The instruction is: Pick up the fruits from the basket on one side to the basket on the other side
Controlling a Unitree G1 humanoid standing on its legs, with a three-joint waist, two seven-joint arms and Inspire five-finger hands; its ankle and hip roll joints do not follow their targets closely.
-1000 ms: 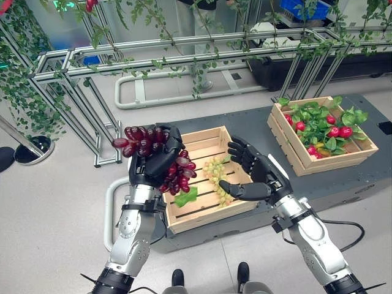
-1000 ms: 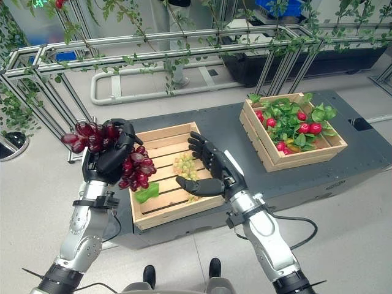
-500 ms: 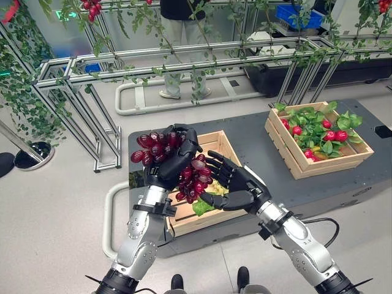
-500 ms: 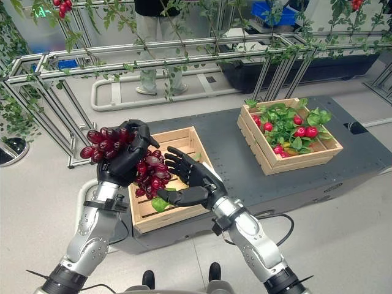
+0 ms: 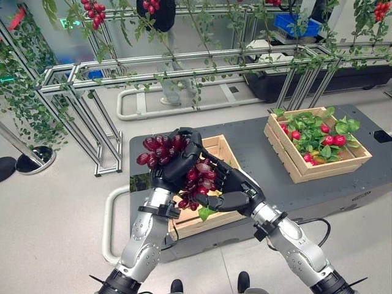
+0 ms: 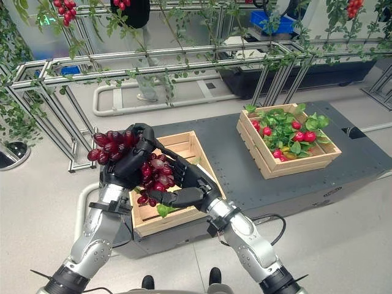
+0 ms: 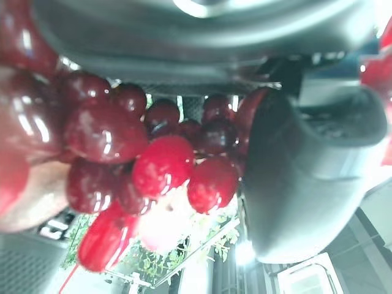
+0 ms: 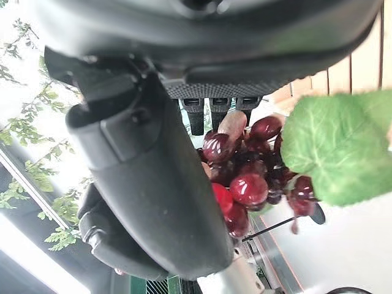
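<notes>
Both hands crowd the air above the near crate (image 5: 211, 217): the left hand (image 5: 174, 168) curls round the red grape bunch (image 5: 165, 149), the right hand (image 5: 236, 190) cups the bunch from the other side, closing off that crate's mouth; between it and the far crate (image 5: 306, 168) lies bare grey platform top (image 5: 251, 144), an open lane; the far crate is heaped with leaves and red fruit (image 5: 327, 131); behind, a metal frame hung with vines (image 5: 184, 61) bars the way.
</notes>
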